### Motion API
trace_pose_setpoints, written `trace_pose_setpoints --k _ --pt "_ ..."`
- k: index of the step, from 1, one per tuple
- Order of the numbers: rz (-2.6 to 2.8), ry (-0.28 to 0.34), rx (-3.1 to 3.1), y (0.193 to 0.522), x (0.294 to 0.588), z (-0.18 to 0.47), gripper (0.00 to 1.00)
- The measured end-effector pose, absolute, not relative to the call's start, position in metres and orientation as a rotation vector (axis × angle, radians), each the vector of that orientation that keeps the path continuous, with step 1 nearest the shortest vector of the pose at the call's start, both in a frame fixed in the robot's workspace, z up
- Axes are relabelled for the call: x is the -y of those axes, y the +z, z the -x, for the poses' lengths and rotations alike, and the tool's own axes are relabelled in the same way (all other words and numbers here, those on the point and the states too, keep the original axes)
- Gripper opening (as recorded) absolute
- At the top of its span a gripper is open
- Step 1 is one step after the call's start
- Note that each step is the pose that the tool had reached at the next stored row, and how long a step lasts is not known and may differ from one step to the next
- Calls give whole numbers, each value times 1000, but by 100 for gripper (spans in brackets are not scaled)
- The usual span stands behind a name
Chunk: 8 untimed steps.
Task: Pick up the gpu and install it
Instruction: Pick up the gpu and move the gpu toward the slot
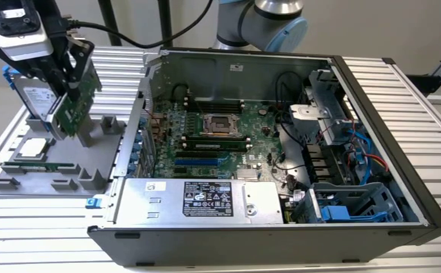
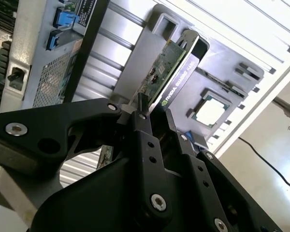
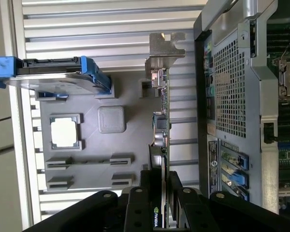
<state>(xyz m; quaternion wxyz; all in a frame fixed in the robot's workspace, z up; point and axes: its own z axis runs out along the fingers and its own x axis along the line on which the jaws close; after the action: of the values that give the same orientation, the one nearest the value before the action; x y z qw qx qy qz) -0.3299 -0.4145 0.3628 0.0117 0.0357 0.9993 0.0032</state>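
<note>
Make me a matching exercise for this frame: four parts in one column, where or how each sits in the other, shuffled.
1 gpu
2 hard drive
3 processor chip
4 memory stick

A flat in a square pocket of the tray
B clamped in the gripper
C on edge, blue-framed
D in a long narrow slot

Pairs: 1-B, 2-C, 3-A, 4-D

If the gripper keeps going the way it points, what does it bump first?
Likely the grey tray below it. The gpu clamped in the gripper would touch down first, though the gap is hard to judge.
</note>
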Motion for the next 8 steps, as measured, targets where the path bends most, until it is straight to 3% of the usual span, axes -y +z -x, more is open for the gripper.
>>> trace_pose_setpoints --k 8 --pt "-111 10 -3116 369 414 330 0"
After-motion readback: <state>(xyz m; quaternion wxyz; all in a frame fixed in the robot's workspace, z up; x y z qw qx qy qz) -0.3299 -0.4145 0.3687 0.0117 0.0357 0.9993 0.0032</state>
